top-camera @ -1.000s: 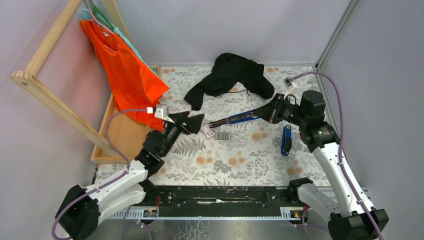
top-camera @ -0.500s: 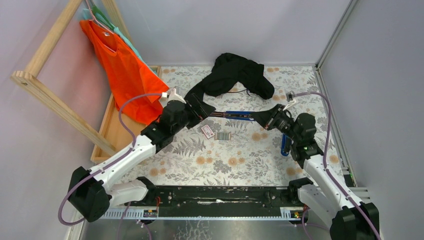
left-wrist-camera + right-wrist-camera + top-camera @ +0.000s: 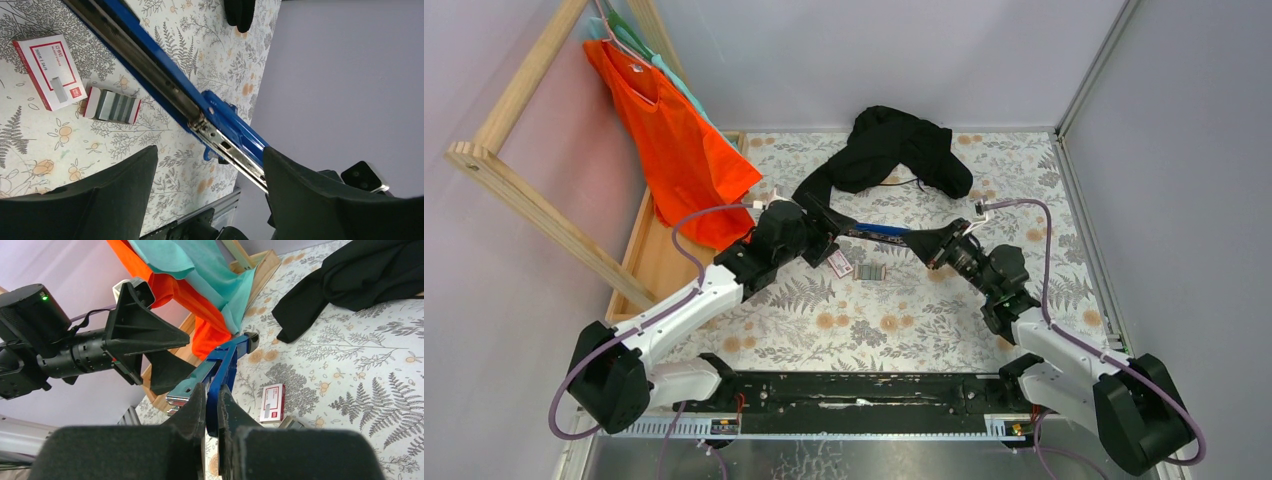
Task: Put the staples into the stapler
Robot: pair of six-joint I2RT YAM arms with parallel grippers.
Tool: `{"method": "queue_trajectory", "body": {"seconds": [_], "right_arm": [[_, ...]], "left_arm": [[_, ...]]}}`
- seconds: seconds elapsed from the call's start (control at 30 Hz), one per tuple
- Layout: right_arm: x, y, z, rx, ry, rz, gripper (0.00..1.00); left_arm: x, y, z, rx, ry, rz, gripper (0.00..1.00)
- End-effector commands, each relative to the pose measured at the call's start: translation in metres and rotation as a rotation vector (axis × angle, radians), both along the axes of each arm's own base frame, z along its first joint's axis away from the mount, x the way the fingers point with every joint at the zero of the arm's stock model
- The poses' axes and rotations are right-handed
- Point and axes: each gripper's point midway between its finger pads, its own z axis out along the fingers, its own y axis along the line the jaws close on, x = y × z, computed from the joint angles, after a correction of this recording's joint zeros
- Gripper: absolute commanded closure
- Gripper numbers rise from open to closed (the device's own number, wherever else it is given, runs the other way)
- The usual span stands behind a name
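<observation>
We are clamping the stapler (image 3: 165, 80) in the right gripper (image 3: 210, 395), the left gripper (image 3: 207, 160) gaping around it (staples (image 3: 112, 106) lying unloaded on the table (image 3: 904, 320)).

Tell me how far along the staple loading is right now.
Done: the right gripper is shut on the blue stapler and holds it above the table, metal channel exposed. In hand: the open left gripper straddles the stapler's end, not clamped on it. Left: the staple box and the tray of staples lie untouched on the table; neither gripper holds a strip.
</observation>
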Motion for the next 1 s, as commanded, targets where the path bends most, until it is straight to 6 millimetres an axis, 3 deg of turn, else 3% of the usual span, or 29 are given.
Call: {"method": "queue_trajectory", "body": {"seconds": [0.0,0.17,0.63,0.97], "right_arm": [[0.002,-0.004,0.070,0.131,-0.256,-0.054,1.00],[0.004,-0.002,0.065,0.109,-0.265,-0.072,1.00],[0.000,0.011,0.055,0.101,-0.272,-0.027,1.00],[-0.006,0.017,0.049,0.108,-0.273,0.004,1.00]], "left_arm": [[0.003,-0.002,0.007,-0.086,0.050,0.053,0.22],[0.001,-0.001,-0.004,-0.113,0.127,0.090,0.28],[0.013,-0.010,-0.010,-0.159,0.193,0.141,0.24],[0.019,-0.013,-0.020,-0.217,0.224,0.180,0.29]]}}
